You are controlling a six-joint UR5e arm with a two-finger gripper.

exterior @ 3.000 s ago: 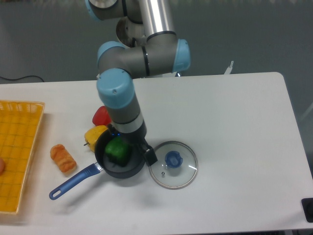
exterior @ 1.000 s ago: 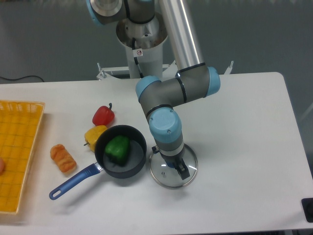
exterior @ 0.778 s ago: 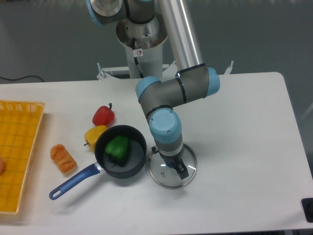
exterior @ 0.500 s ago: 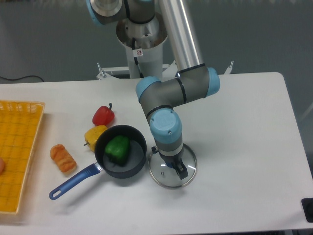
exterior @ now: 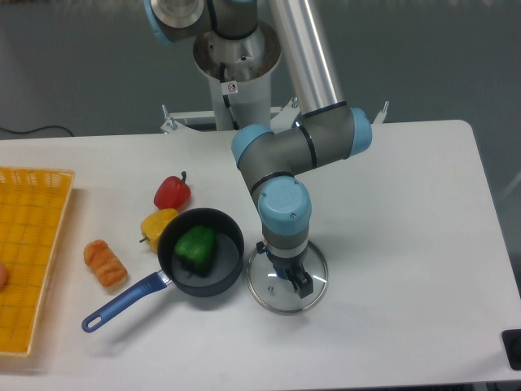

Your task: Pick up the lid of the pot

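Arm [exterior: 277, 204] has moved since the earliest frame — from over the pan to over the lid. Since the last one, slight shift only, upper links swung a little right; lid where it was.

Largest first. White table [exterior: 423, 277]. Yellow tray [exterior: 57, 244] at the left edge. Dark pan [exterior: 203, 285] left of centre, blue handle [exterior: 122, 304] pointing near left. Pot lid [exterior: 309, 296], clear, flat on the table just right of the pan; can't tell if the rims touch. Green pepper [exterior: 195, 250] in the pan, yellow pepper [exterior: 159, 226] at its far left side, red pepper [exterior: 172, 194] beyond.

Gripper [exterior: 282, 265] spread, nothing seen pinched. Key relation: blue knob [exterior: 284, 273] lies below and between the fingers — one to its far left, the other to its near right. Contact and remaining height can't be read from this view.

Judgement: approach nearly done. Next, settle lower if needed, close along that diagonal, lift straight up. Knob looks round, so centring matters more than turn; a shallow grip could slip off.
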